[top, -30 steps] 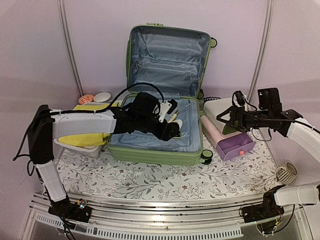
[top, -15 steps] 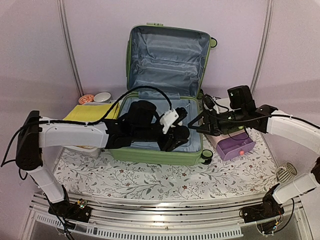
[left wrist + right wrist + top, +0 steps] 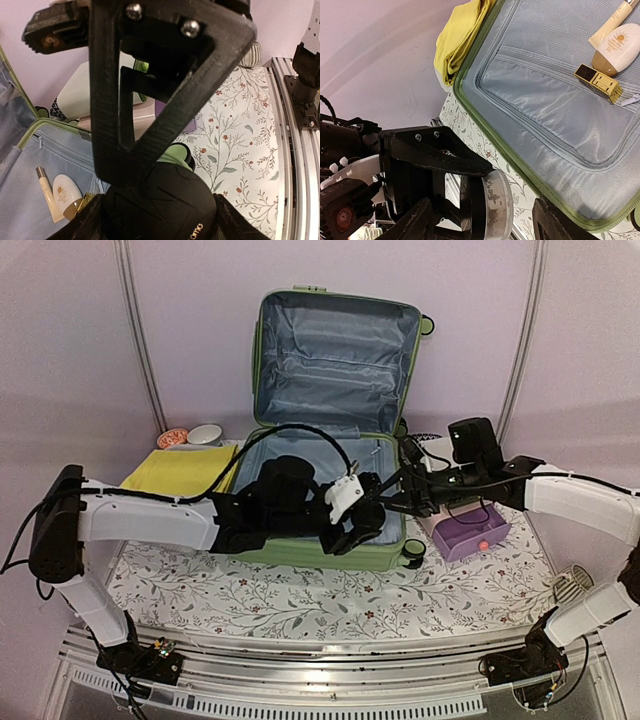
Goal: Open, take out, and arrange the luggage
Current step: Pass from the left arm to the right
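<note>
The luggage (image 3: 310,552) is a light-green suitcase lying open with its lid (image 3: 335,360) upright. Its grey-blue lining (image 3: 555,100) holds a tube (image 3: 615,17), a white bottle (image 3: 620,47) and a gold box (image 3: 599,80). My left gripper (image 3: 362,522) hangs over the front right rim, shut on a black round case (image 3: 160,200) with gold lettering. My right gripper (image 3: 388,495) meets it from the right. In the right wrist view the case (image 3: 492,200) shows edge-on between the right gripper's (image 3: 485,222) open fingers, with a gap on each side.
A folded yellow cloth (image 3: 180,468) lies left of the suitcase, with two small bowls (image 3: 205,433) behind it. A white and purple box (image 3: 455,515) stands at the right, under my right arm. A white perforated basket (image 3: 573,585) sits near the right front.
My left gripper carried the black case from inside the suitcase forward to the right front rim. My right arm swung left from above the box to meet it, and its jaws narrowed.
</note>
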`<move>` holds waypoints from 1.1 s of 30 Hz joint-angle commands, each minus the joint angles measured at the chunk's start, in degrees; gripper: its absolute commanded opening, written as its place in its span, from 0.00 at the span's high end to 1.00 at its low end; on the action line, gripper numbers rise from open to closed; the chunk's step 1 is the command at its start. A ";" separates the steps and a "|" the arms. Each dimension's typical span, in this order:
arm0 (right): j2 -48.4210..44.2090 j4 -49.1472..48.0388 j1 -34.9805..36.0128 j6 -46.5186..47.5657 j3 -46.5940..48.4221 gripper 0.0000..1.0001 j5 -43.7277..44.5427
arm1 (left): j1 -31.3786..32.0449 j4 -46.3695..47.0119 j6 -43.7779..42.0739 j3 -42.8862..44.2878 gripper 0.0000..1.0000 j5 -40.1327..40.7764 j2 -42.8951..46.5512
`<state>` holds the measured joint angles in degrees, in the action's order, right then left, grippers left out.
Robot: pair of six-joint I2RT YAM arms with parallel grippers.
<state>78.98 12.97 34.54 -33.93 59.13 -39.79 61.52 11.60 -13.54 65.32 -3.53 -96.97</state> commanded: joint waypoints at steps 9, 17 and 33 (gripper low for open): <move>0.81 -2.29 1.30 -0.97 -2.76 0.48 -2.94 | 1.37 4.61 -2.27 -1.42 0.36 2.24 2.97; -1.15 -7.18 1.29 -4.19 -5.34 0.73 -4.12 | 1.49 5.15 -1.81 -1.69 0.26 3.19 2.80; -14.00 1.93 -17.07 -8.11 -13.94 0.74 17.21 | 0.53 7.72 4.77 -6.81 0.03 4.71 9.01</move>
<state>68.42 11.03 21.12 -40.84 47.11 -31.75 62.48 21.06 -12.03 57.08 1.80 -87.81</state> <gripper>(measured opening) 0.289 0.979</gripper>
